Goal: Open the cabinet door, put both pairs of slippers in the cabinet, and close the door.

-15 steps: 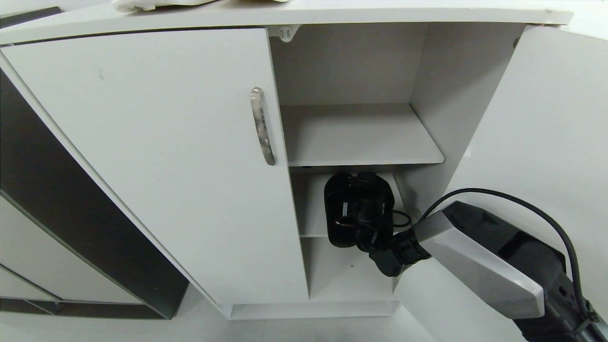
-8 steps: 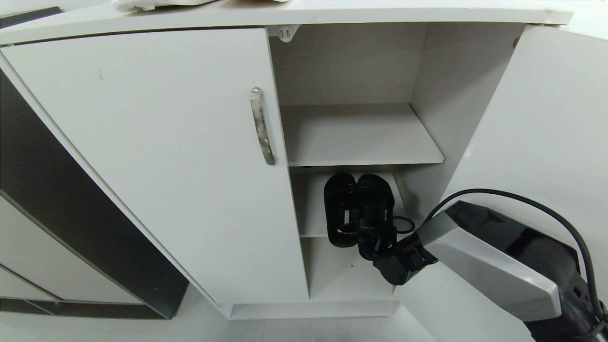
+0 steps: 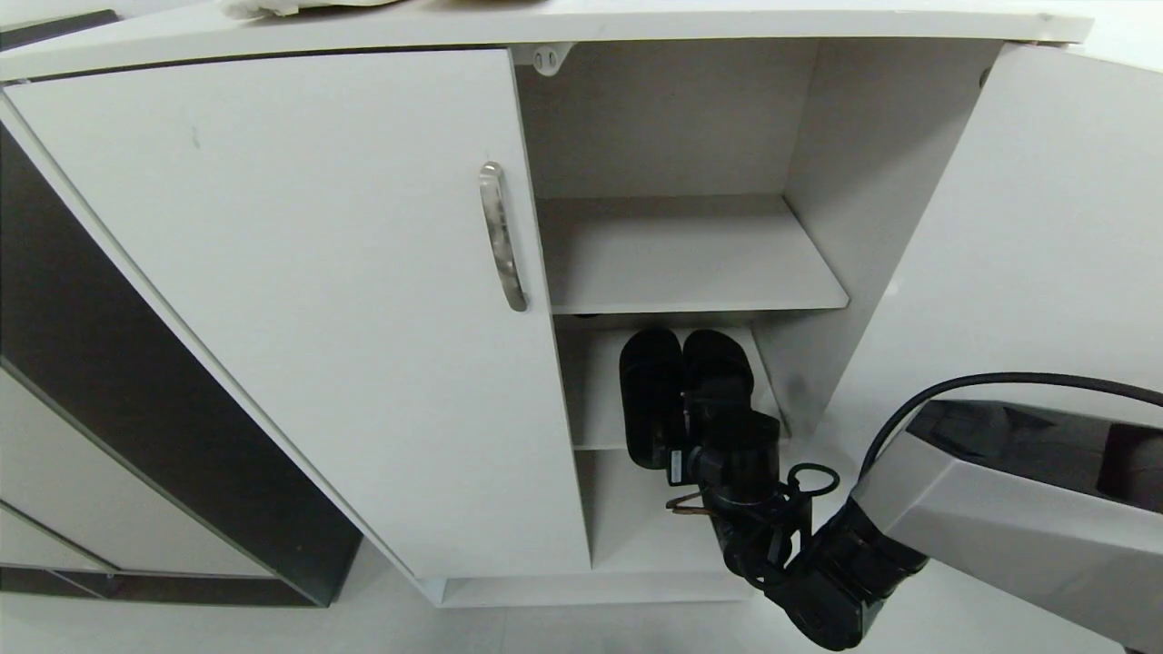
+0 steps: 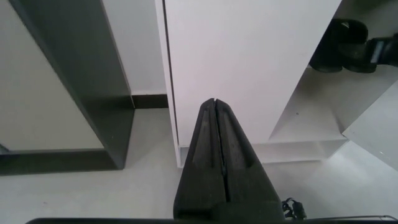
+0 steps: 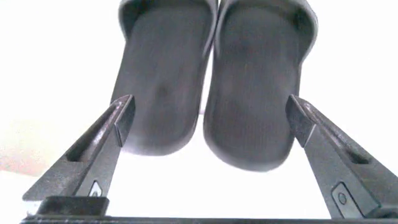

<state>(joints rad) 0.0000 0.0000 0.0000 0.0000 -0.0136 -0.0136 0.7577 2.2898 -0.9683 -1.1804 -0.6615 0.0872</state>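
The left gripper [image 4: 215, 102] hangs low in front of the cabinet [image 3: 545, 23]. Its two fingers are pressed flat together with nothing between them, and they point toward the foot of the closed door [image 3: 273, 272], above the pale floor [image 4: 143, 174].

In the head view a dark panel [image 3: 54, 363] stands at 9 o'clock, just beside the cabinet. The closed door runs from 10 o'clock to the middle. Its metal handle [image 3: 502, 238] sits upright near its right edge, just left of centre.

From 12 to 1 o'clock the cabinet's right half stands open, with the upper shelf [image 3: 690, 254] there. Below it, near the centre toward 4 o'clock, the black slippers [image 3: 654, 391] lie on the middle shelf [image 3: 595, 391]. They are side by side and touching, footbeds up and toes toward the back. Their heels are at the shelf's front edge.

The right gripper [image 5: 209, 106] is at 5 o'clock, just in front of those heels. Its fingers [image 5: 112, 134] are spread wide, one on each outer side of the pair, and they clasp nothing. Whether the tips touch the slippers' edges cannot be told.

The open door [image 3: 1045, 227] is swung outward at 3 o'clock, and the right arm comes in below it.
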